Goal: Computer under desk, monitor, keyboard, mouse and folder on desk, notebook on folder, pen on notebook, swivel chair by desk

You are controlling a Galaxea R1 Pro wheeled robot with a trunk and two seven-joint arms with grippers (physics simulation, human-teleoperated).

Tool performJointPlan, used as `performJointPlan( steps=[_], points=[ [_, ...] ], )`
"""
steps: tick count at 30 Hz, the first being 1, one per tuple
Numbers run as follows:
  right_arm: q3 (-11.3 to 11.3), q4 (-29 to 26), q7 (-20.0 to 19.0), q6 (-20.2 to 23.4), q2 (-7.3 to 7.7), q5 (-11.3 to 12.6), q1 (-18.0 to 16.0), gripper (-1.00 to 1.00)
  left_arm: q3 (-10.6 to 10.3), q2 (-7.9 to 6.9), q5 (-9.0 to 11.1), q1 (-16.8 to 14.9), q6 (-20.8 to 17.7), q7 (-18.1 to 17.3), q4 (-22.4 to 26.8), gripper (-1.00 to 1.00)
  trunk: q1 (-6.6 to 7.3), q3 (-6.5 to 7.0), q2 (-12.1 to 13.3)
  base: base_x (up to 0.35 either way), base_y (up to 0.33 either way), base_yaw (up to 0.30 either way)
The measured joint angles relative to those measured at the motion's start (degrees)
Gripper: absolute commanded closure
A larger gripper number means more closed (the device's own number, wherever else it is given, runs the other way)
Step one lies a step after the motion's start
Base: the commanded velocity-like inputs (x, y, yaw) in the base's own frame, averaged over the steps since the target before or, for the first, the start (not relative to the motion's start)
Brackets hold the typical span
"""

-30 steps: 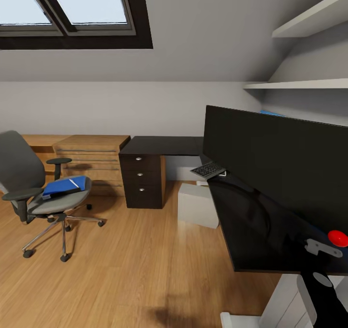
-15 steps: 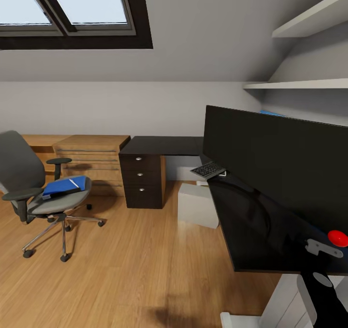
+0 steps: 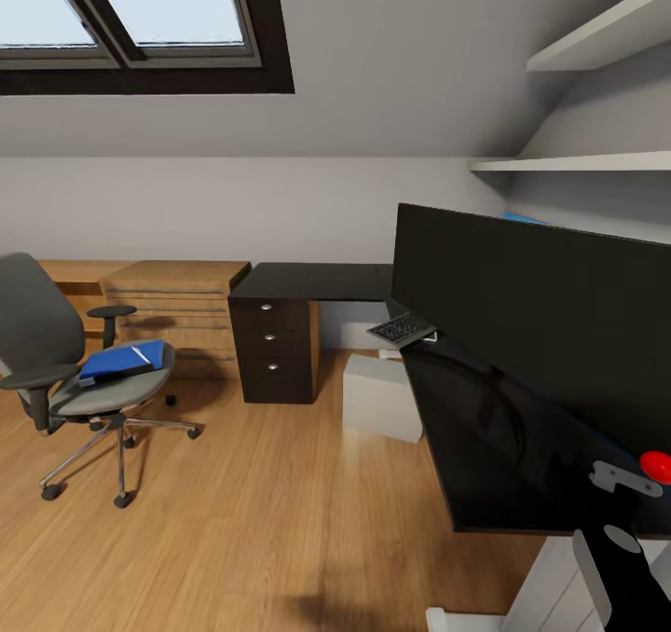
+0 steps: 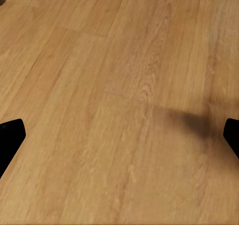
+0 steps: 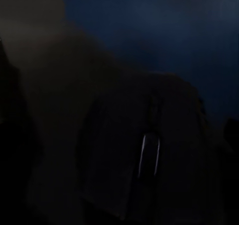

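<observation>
While the wide black monitor [image 3: 540,334] is seen tilted close before the head camera, a separate red object [image 3: 657,465] low at the right, the long black desk [image 3: 317,281] is seen beyond it against the far wall, its three drawers [image 3: 272,338] with silver knobs facing the room. A grey keyboard [image 3: 403,328] is seen just at the monitor's lower left edge, by the desk's far inner corner; whether it rests fully on the desktop cannot be told. Below it, on the wooden floor [image 3: 261,501], the light grey computer [image 3: 380,395] is set beside the drawer unit, under the desk's open span.

Over on the left, the swivel chair [image 3: 65,371] is parked well apart from the desk, and the blue folder [image 3: 123,360] is laid flat on its seat with a thin pale strip, perhaps the pen, across its top. A light wooden cabinet [image 3: 177,306] is placed between chair and desk, under the skylight [image 3: 140,17]; white shelves [image 3: 596,101] are mounted at the right.

In the right wrist view, a dark rounded shape with a pale wheel slot, seemingly the mouse [image 5: 144,170], is made out in deep shadow against a blue surface; whether the right claw grips it cannot be told. In the left wrist view, the left gripper [image 4: 119,135] is spread wide over bare floor, one black fingertip [image 4: 10,135] at each edge.
</observation>
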State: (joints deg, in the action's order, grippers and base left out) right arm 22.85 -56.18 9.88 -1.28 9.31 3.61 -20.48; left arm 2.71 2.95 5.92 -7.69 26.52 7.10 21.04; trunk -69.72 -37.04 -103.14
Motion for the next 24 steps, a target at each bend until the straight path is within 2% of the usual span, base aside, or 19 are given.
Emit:
performJointPlan(
  steps=[17, 18, 24],
  points=[
    [-0.04, 0.03, -0.11, -0.01, 0.07, 0.14, 0.0, -1.0, 0.05, 0.0, -0.01, -0.01, -0.01, 0.06, -0.01, -1.0, 0.0, 0.0, 0.0, 0.003, 0.0, 0.0],
    [-0.04, 0.04, -0.12, -0.01, 0.07, 0.13, 0.0, 1.0, 0.05, 0.0, -0.01, -0.01, -0.01, 0.06, -0.01, -1.0, 0.0, 0.0, 0.0, 0.0, 0.0, 0.0],
    [-0.06, 0.03, -0.08, -0.01, 0.07, 0.07, 0.0, 1.0, 0.05, 0.0, -0.01, -0.01, 0.01, 0.19, -0.01, -1.0, 0.0, 0.0, 0.0, 0.0, 0.0, 0.0]
  ],
)
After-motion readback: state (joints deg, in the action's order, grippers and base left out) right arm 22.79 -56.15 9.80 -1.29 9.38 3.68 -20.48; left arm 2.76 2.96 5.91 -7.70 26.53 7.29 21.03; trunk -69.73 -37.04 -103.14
